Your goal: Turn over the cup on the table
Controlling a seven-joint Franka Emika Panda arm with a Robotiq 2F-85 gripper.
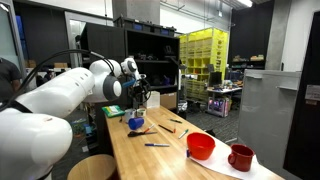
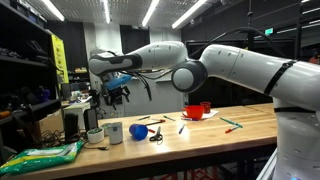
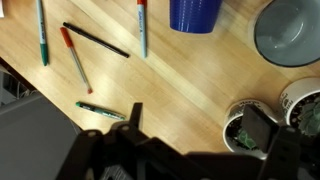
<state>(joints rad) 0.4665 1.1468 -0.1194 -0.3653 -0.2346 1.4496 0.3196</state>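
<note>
The small blue cup (image 1: 136, 123) lies on its side on the light wood table (image 1: 170, 160). It also shows in an exterior view (image 2: 139, 131) and at the top edge of the wrist view (image 3: 195, 14). Neither end is up. My gripper (image 3: 198, 125) is open and empty, its two fingers spread wide. In both exterior views it hangs well above the table (image 2: 250, 122), up and to the side of the cup (image 1: 137, 92) (image 2: 117, 93), not touching it.
A red bowl (image 1: 201, 146) and dark red mug (image 1: 240, 157) sit further along the table. A grey cup (image 3: 290, 30), small white pots (image 3: 240, 128) and several markers (image 3: 75, 55) lie near the blue cup. Scissors (image 2: 157, 135) are close by.
</note>
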